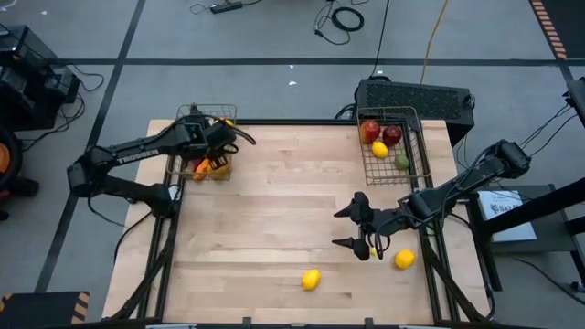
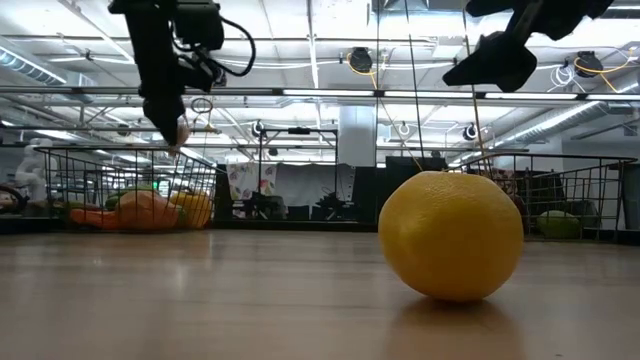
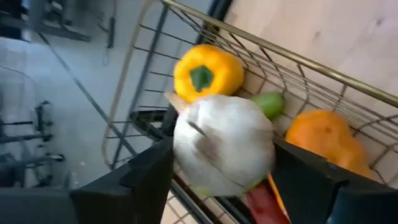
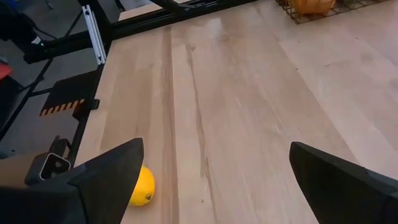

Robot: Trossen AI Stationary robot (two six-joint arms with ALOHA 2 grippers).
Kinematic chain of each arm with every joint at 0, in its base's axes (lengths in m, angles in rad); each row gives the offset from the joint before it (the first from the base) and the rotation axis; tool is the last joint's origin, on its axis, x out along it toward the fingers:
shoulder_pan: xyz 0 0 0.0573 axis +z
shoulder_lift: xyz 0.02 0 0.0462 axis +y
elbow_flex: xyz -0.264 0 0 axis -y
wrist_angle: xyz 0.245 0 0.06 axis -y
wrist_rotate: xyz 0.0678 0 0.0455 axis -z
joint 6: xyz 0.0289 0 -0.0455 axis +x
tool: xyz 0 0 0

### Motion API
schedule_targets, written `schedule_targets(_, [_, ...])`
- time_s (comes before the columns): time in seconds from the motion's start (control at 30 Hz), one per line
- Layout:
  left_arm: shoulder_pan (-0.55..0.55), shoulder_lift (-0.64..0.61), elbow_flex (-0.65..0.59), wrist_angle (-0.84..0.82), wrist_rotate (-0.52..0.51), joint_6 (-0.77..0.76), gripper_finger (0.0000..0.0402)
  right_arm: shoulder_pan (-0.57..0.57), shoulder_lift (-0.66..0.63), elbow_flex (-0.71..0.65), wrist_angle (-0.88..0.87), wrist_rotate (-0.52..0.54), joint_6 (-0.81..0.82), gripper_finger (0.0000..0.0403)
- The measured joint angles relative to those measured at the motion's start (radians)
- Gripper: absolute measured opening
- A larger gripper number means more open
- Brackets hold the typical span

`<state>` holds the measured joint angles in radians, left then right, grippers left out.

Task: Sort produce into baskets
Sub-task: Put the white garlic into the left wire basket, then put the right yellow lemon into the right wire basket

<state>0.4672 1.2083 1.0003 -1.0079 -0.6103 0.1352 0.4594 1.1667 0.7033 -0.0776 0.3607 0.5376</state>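
High view: the left arm reaches in from the table's left edge, its left gripper (image 1: 222, 137) over the left basket (image 1: 188, 113) at the far-left corner, orange produce showing beneath it; the right arm stretches in from the right edge, its right gripper (image 1: 352, 228) spread wide and holding nothing, above bare wood; one lemon (image 1: 404, 260) lies just beside that arm, another lemon (image 1: 311, 280) lies near the front edge; the right basket (image 1: 417, 160) at the far-right corner holds two red apples (image 1: 370, 132), a yellow fruit (image 1: 379, 150) and a green one (image 1: 401, 163).

Low view: the front lemon sits large on the table (image 2: 200, 300); both arms hang from above; the left gripper opens around a pale garlic bulb (image 2: 180, 131) above its basket.

Left wrist view: the fingers (image 3: 140, 180) are opening around the white garlic, over a yellow pepper (image 3: 207, 72), an orange pepper (image 3: 323, 140), something green and something red in the basket.

Right wrist view: the fingers (image 4: 102, 180) stand far apart, empty; a lemon lies by one of them.
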Motion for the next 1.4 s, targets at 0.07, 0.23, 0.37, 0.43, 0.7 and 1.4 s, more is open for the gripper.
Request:
schedule_targets(0.07, [0.015,0.0,-0.006,0.004,0.032,-0.001,0.0271,0.001,0.0,0.0,0.0,0.0,0.001,0.0393])
schedule_targets(0.23, [0.025,0.0,-0.006,0.007,0.057,-0.026,0.0319,0.001,0.0,0.0,0.0,0.0,0.001,0.0393])
schedule_targets(0.37, [0.02,-0.002,-0.006,0.003,0.042,-0.084,0.0332,0.001,0.0,0.0,0.0,0.0,0.001,0.0393])
schedule_targets(0.43, [0.004,-0.013,-0.006,-0.014,0.042,-0.13,0.0333,0.001,0.0,0.0,0.0,0.001,0.001,0.0393])
schedule_targets(0.7, [-0.166,-0.098,0.02,0.044,0.096,-0.419,0.0333,0.004,0.0,0.0,-0.007,-0.007,0.004,0.0393])
schedule_targets(1.4, [-0.886,0.215,0.02,0.757,0.229,-0.332,0.0333,0.152,0.129,0.148,-0.396,-0.18,0.344,0.0391])
